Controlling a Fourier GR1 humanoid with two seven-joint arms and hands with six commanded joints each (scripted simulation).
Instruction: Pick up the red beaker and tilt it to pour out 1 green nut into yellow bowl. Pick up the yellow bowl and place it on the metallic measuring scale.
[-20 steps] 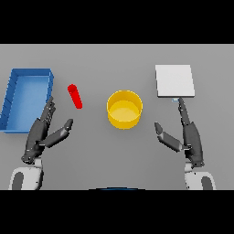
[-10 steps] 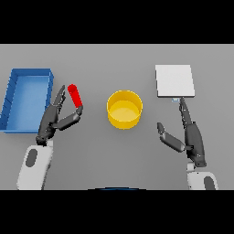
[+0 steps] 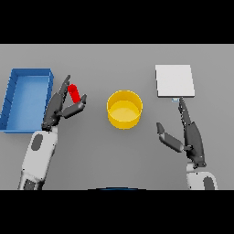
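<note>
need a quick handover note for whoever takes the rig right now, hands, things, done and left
Left hand: at the red beaker, fingers along its left side and thumb across its near end; not yet closed round it.
Right hand: open, idle on the table just below the scale.
Yellow bowl: mid-table, between beaker and scale.
Blue tray: far left, beside the left hand.
Done: left hand is in place at the beaker.
Left: grasp and lift the beaker, tilt it to pour one green nut into the bowl, then set the bowl on the scale.
</note>
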